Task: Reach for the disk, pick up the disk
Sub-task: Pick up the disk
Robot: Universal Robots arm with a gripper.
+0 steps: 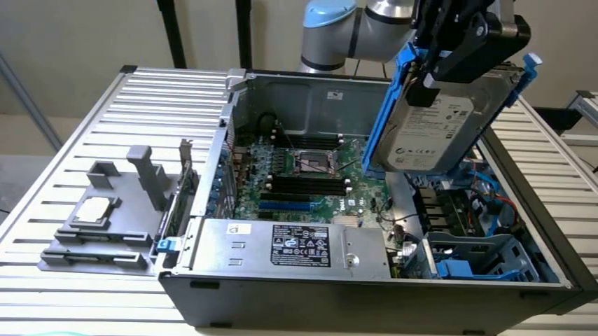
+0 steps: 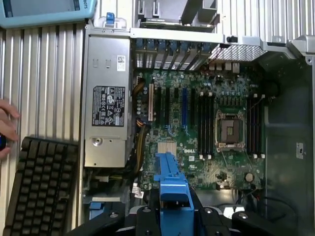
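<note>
Hanging above the open computer case (image 1: pixel 523 210), the disk (image 1: pixel 439 129) is already off its seat and up in the air, held in my gripper (image 1: pixel 449 63). I read the jaws as clamped on the disk's blue rail (image 1: pixel 385 105); in the wrist view the same blue plastic (image 2: pixel 173 189) sits pinched between the two black fingers (image 2: pixel 147 219), with the motherboard (image 2: pixel 206 123) well below it. The disk hangs tilted, label side facing out, over the back corner of the case on the exterior view's right, clear of the walls and touching nothing but the gripper.

As I judge it, both the reach and the pickup are done: the drive is lifted free and nothing of the task is left but holding it. Inside the case, the power supply (image 1: pixel 294 245) with its black label lies along the front wall, and the blue drive cage (image 1: pixel 477 259) beside it looks vacant. Outside the case, on the ribbed bench (image 1: pixel 66 140), a grey holder (image 1: pixel 103 224) carries a small square chip (image 1: pixel 94 208). A keyboard (image 2: pixel 39 187) and a person's hand (image 2: pixel 7 128) lie near the case's power-supply side.
</note>
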